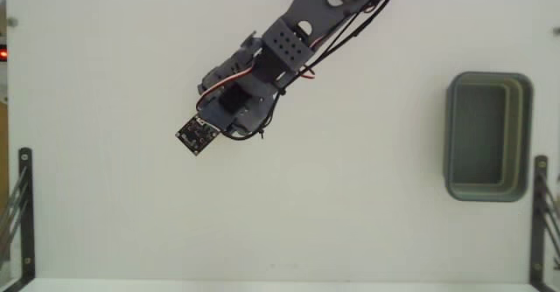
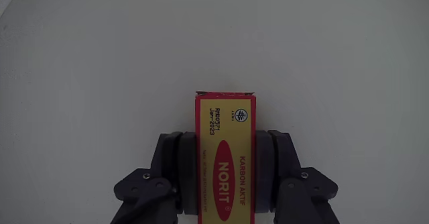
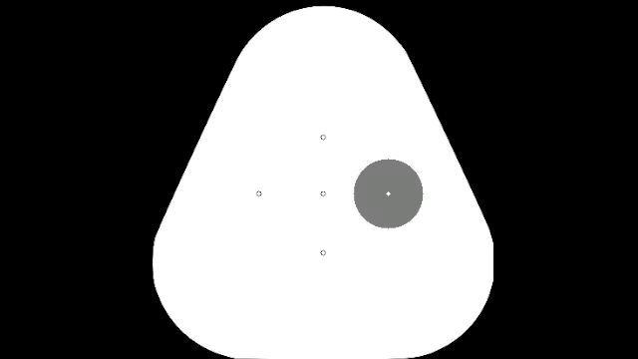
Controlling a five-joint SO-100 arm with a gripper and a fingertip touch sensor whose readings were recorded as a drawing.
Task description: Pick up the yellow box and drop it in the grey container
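Note:
The yellow box (image 2: 224, 153), marked with a red oval reading NORIT, stands lengthwise between my two dark fingers (image 2: 175, 167) in the wrist view. My gripper (image 2: 224, 142) is shut on the box, whose red-edged far end sticks out past the fingertips over the white table. In the fixed view the arm (image 1: 289, 43) reaches down-left from the top, and its wrist with a small circuit board (image 1: 197, 135) hides the box. The grey container (image 1: 488, 79) sits far to the right in that view, with nothing inside it.
Black metal brackets stand at the lower left edge (image 1: 19, 205) and lower right edge (image 1: 542, 213) of the white table in the fixed view. Bare tabletop lies between the arm and the container.

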